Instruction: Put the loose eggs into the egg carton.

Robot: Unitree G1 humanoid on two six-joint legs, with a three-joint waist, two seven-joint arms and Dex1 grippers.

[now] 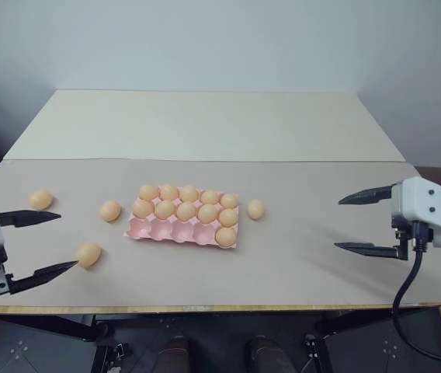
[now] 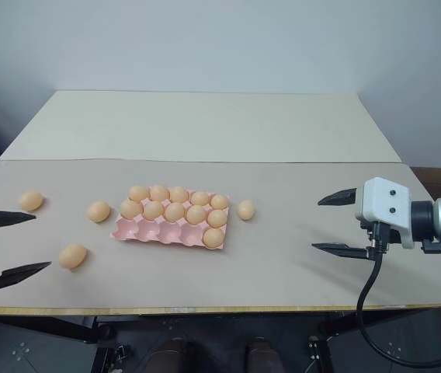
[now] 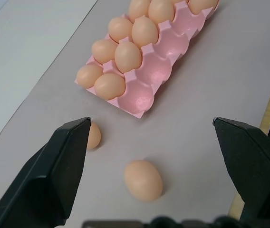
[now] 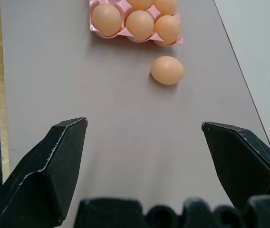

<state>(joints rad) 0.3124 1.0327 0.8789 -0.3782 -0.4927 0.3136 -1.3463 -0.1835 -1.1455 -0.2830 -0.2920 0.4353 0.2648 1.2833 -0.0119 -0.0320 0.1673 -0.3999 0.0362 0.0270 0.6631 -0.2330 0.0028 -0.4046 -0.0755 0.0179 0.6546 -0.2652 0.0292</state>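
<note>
A beige table (image 1: 205, 128) before a pale wall (image 1: 220, 39).

The egg carton (image 4: 136, 19) is getting cut off by the picture's edge, and a finger (image 3: 63, 166) is hiding part of one egg (image 3: 94, 136).

Four views: two from our head, one from each wrist.

From the head we look forward and down over the table (image 1: 205, 124), well back from it, the egg carton (image 1: 183, 225) near centre and the wall toward 12 o'clock; both eyes share that scene, the right eye's picture showing things slightly toward 9 o'clock. Our left wrist camera sits low and close, looking between the left gripper (image 3: 168, 156) fingers toward the carton's near end and two loose eggs (image 3: 143, 179). Our right wrist camera looks likewise between the right gripper (image 4: 173, 156) fingers at the carton's other end. Both wrist views share the carton with the head views.
</note>
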